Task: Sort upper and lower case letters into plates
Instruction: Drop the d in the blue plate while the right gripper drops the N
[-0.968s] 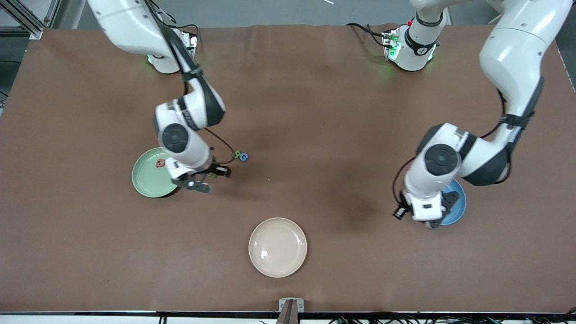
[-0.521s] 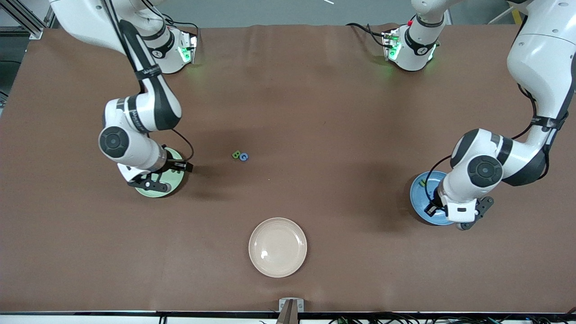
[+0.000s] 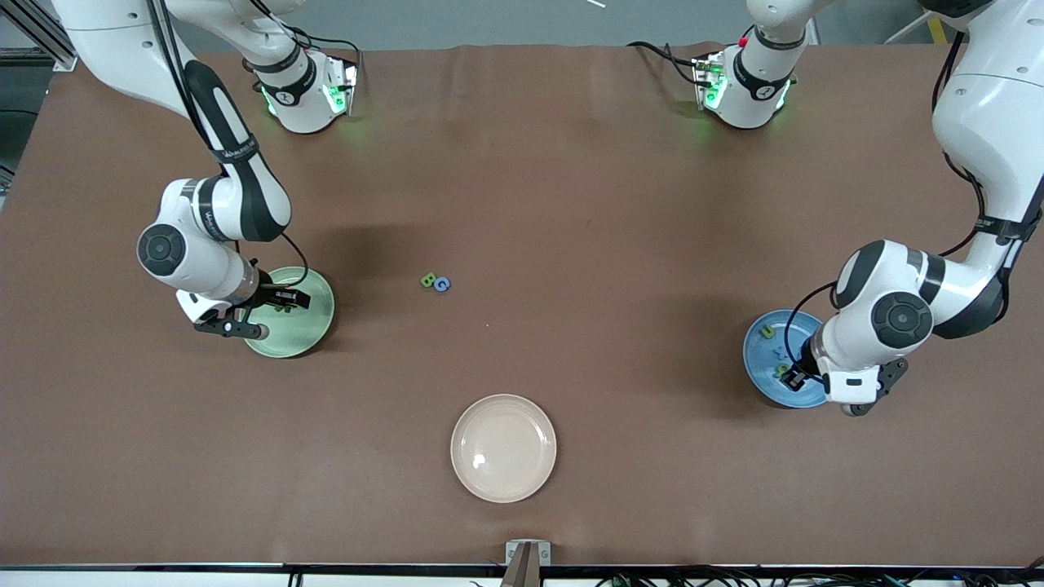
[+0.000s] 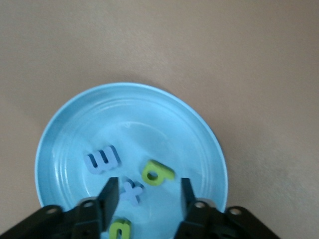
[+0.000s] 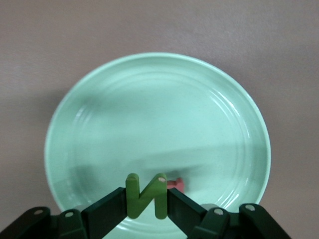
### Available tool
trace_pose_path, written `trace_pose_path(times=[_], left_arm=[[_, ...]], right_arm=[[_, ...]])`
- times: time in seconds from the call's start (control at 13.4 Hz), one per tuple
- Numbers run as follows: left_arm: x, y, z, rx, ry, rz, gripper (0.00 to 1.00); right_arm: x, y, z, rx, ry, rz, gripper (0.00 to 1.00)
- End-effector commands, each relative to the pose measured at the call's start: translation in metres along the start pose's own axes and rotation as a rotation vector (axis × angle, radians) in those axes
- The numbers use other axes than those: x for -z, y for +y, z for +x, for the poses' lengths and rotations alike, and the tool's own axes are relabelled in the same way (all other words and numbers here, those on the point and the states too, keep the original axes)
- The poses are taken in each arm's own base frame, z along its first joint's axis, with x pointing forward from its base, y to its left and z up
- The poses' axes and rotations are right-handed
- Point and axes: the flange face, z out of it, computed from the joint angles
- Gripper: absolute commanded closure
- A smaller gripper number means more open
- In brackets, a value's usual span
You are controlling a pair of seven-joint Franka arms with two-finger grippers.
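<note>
My right gripper [image 5: 146,199] is shut on a green letter N [image 5: 133,196], held upright over the mint green plate [image 5: 149,114]. A red letter [image 5: 177,185] lies in that plate, half hidden by the N. In the front view this gripper [image 3: 285,300] hangs over the same plate [image 3: 310,330]. My left gripper [image 4: 148,191] stands open over the blue plate [image 4: 149,114], nothing between its fingers. Several letters lie in the blue plate: a blue m [image 4: 102,159], a blue x [image 4: 131,191] and two green ones [image 4: 157,173]. A green B [image 3: 427,280] and a blue G [image 3: 442,284] lie side by side mid-table.
A cream-beige plate [image 3: 503,447] sits nearer the front camera, mid-table, with nothing in it. The blue plate [image 3: 754,367] lies toward the left arm's end of the table, under that arm's wrist. Brown tabletop stretches between the plates.
The right arm has swung from beside the two loose letters to over the mint green plate. The left arm has shifted toward its end of the table, uncovering more of the blue plate.
</note>
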Motion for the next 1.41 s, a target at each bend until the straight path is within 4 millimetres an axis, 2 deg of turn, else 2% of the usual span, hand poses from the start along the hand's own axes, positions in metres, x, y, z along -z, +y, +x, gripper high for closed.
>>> trace_pose_path(times=[0.0,0.15,0.3,0.37,0.52,0.6,0.67,0.74,0.82,0.89,1.04,1.34], left_arm=[[0.025,0.002,0.000,-0.003,0.034,-0.012,0.00],[0.039,-0.002,0.007,-0.020,0.052,0.008,0.00],[0.061,-0.007,0.024,-0.101,0.067,0.037,0.00],[0.077,-0.015,0.036,-0.166,0.077,0.056,0.00],[0.114,-0.023,0.048,-0.294,0.117,0.069,0.00],[0.140,-0.024,0.047,-0.310,0.131,0.064,0.00],[0.164,-0.027,0.045,-0.324,0.149,0.069,0.00],[0.185,-0.031,0.043,-0.358,0.163,0.081,0.00],[0.214,-0.034,0.037,-0.395,0.180,0.089,0.00],[0.241,-0.039,0.035,-0.452,0.193,0.093,0.00],[0.280,-0.052,0.032,-0.527,0.154,0.069,0.00],[0.332,-0.078,0.018,-0.593,0.099,-0.031,0.00]], right_arm=[[-0.018,-0.007,-0.006,0.007,0.000,0.008,0.99],[-0.030,-0.016,-0.009,0.010,-0.019,0.011,0.99],[-0.038,-0.033,-0.014,0.011,-0.035,0.030,0.99],[-0.038,-0.040,-0.016,0.014,-0.041,0.034,0.98],[-0.039,-0.046,-0.020,0.021,-0.055,0.034,0.96],[-0.039,-0.044,-0.021,0.023,-0.073,0.031,0.84],[-0.037,-0.045,-0.021,0.030,-0.084,0.031,0.66],[-0.032,-0.043,-0.019,0.033,-0.083,0.034,0.28],[-0.028,-0.039,-0.016,0.033,-0.080,0.038,0.00],[-0.021,-0.036,-0.013,0.040,-0.069,0.042,0.00],[-0.002,-0.036,-0.002,0.050,-0.095,0.047,0.00],[0.064,-0.023,0.031,0.051,-0.151,0.037,0.00]])
